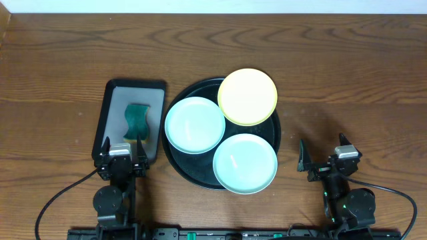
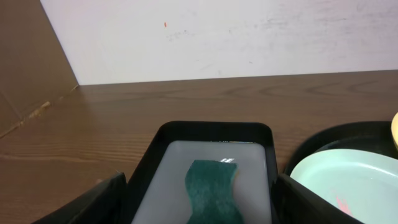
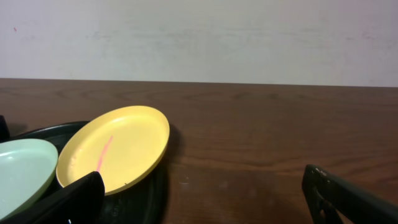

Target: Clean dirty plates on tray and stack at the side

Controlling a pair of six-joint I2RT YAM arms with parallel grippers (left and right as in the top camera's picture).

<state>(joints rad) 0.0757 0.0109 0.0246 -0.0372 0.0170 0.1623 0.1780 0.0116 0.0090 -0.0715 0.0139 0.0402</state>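
The round black tray (image 1: pixel 175 155) holds three plates: a yellow plate (image 1: pixel 247 97) at the back right, a mint plate (image 1: pixel 194 125) at the left, and a mint plate (image 1: pixel 245 163) at the front. The yellow plate (image 3: pixel 118 147) has a pink streak in the right wrist view. The left mint plate (image 2: pixel 348 180) has a pink mark. My left gripper (image 1: pixel 123 145) is open and empty at the near end of the small tray. My right gripper (image 1: pixel 323 152) is open and empty, right of the black tray.
A green sponge (image 1: pixel 137 121) lies in a small rectangular black-rimmed grey tray (image 1: pixel 154 90) left of the round tray; it also shows in the left wrist view (image 2: pixel 211 191). A white wall stands behind the wooden table.
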